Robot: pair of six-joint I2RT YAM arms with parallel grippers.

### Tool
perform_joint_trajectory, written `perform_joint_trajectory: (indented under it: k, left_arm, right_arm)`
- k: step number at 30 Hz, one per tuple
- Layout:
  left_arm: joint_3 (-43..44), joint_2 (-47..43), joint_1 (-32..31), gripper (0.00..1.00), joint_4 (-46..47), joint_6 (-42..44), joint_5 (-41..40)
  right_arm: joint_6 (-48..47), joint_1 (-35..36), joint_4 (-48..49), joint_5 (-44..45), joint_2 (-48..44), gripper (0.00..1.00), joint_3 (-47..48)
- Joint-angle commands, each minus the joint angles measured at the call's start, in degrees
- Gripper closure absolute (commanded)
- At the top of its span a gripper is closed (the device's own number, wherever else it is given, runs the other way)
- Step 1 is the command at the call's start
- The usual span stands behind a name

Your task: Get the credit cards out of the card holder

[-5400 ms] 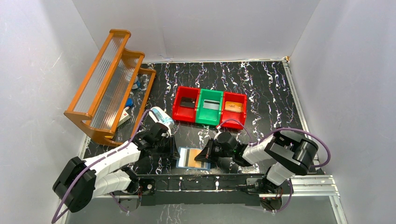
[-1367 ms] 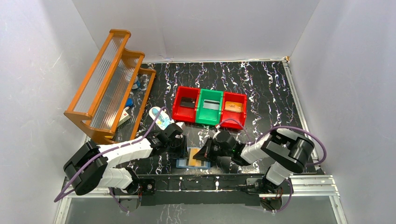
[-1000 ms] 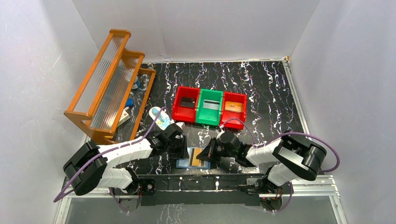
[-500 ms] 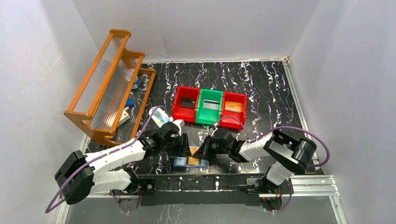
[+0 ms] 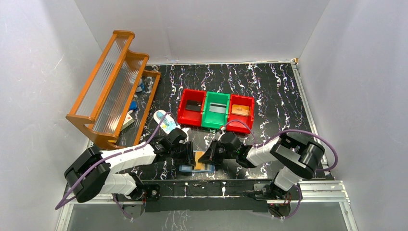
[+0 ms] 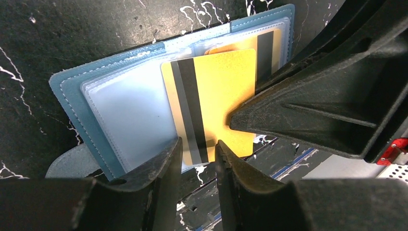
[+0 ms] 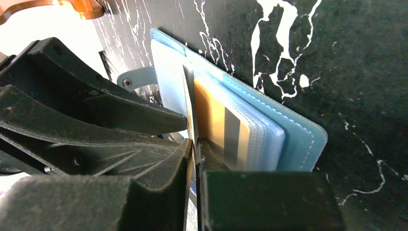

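Observation:
The blue card holder (image 6: 72,96) lies open near the table's front edge (image 5: 184,168), its clear pockets facing up. A tan-orange credit card (image 6: 211,96) with a black stripe sticks mostly out of a pocket. My right gripper (image 7: 195,142) is shut on this card's edge (image 7: 189,101). Another striped orange card (image 7: 216,125) sits in a pocket behind it. My left gripper (image 6: 198,144) hovers over the holder's near edge. Its jaws stand slightly apart with only the card's lower edge showing between them. Both grippers meet over the holder in the top view, left (image 5: 188,155) and right (image 5: 208,158).
Behind the holder stand a red bin (image 5: 192,107) with a black card, a green bin (image 5: 215,109) with a grey card and a red bin (image 5: 240,110) with an orange card. A white-and-blue oval case (image 5: 163,122) and an orange rack (image 5: 113,86) lie left.
My left gripper has drawn in toward the right gripper with the tan-orange card. The left jaws widened briefly, then narrowed again. The holder has shifted slightly.

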Motion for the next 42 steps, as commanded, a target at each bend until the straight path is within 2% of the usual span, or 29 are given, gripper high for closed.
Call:
perform_joint_trajectory:
  k: [1,7,12,22,28,34,35,37,38,42]
  left_arm:
    - [-3.24,0.31,-0.3,0.7,-1.39,-0.48,-1.41]
    - [-3.61,-0.31,-0.33,0.72,-1.39,-0.57,-1.6]
    - [-3.61,-0.98,-0.32,0.72,-2.01,-0.4,-1.93]
    - [-2.19,-8.11,-0.36,0.66,-6.84,-0.08,-6.5]
    - [1.09,-13.25,-0.36,0.52,-10.41,1.37,-8.88]
    - [8.21,-17.96,-0.28,0.35,-19.71,5.22,-16.95]
    - [9.54,-18.39,-0.23,0.31,-21.24,6.05,-18.63]
    - [12.25,-18.96,-0.28,0.17,-24.1,7.38,-21.69]
    - [13.66,-19.1,-0.13,0.04,-25.28,8.03,-22.68]
    - [17.94,-18.23,0.6,0.02,-28.05,11.87,-24.08]
  right_arm:
    - [0.49,-0.01,3.0,0.04,1.29,0.83,0.2]
    - [0.47,0.81,3.98,-0.22,2.76,0.84,1.01]
    - [0.35,0.84,2.73,2.52,-0.54,0.99,-0.94]
    - [-10.8,0.24,-20.69,9.56,-18.58,1.0,0.13]
    - [-17.68,-0.2,-33.2,15.5,-31.97,1.0,1.0]
    - [-25.14,-0.24,-46.85,28.91,-44.56,1.0,4.59]
    - [-27.12,-0.23,-48.23,31.06,-46.1,1.0,5.4]
    - [-32.54,-0.24,-50.31,35.73,-48.5,1.0,7.49]
    - [-35.04,-0.25,-50.92,38.09,-49.33,1.0,8.43]
    - [-45.47,-0.28,-51.97,48.04,-49.37,1.0,12.68]
